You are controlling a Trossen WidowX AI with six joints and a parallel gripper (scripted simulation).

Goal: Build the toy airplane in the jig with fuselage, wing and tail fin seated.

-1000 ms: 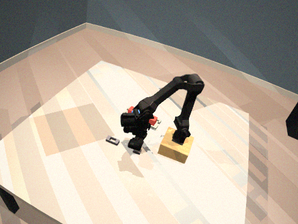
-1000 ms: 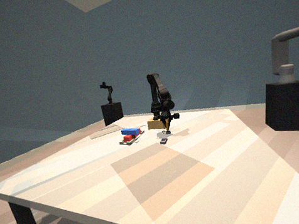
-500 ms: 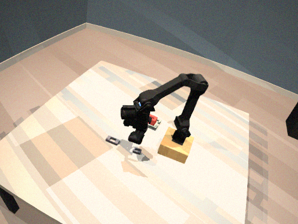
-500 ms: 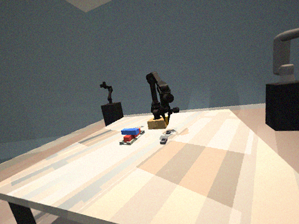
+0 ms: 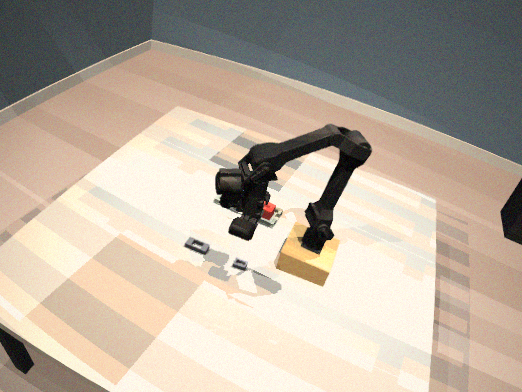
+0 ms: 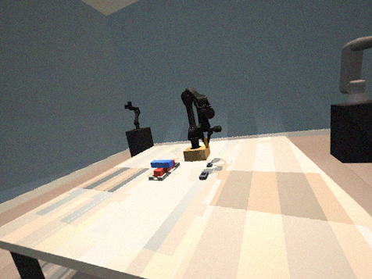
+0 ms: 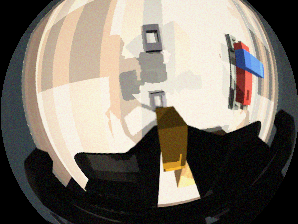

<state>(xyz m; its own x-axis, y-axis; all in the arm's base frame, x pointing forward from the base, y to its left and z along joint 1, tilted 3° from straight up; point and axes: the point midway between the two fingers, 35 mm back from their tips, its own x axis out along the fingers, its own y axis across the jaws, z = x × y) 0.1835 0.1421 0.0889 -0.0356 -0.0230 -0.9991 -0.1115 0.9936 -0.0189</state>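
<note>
Blue-grey walls [image 5: 320,55] [image 6: 64,75] surround the table [image 5: 165,185] [image 6: 133,217], where the pincer [image 5: 262,200] [image 6: 206,141] [image 7: 166,128] clamps the yellow fin [image 7: 173,140] above a small grey frame [image 5: 240,267] [image 7: 152,98]

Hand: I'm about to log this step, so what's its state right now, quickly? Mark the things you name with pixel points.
Hand [image 7: 166,128]: closed on the yellow-brown tail fin [image 7: 173,137] [image 6: 206,142], holding it between its fingers.

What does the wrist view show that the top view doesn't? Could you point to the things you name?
Only wrist: the gripped yellow tail fin [image 6: 206,142] [image 7: 173,142] and the blue wing [image 6: 161,164] [image 7: 252,63].

Only top: the black arm's elbow [image 5: 356,146] [image 6: 188,95] and a black table leg [image 5: 18,352] [image 6: 27,266].

Both: the red fuselage [image 5: 269,210] [image 6: 159,172] [image 7: 242,85], larger grey rectangular frame [image 5: 189,244] [image 6: 204,175] [image 7: 145,38] and smaller grey rectangular frame [image 5: 235,264] [image 6: 209,165] [image 7: 157,92].
</note>
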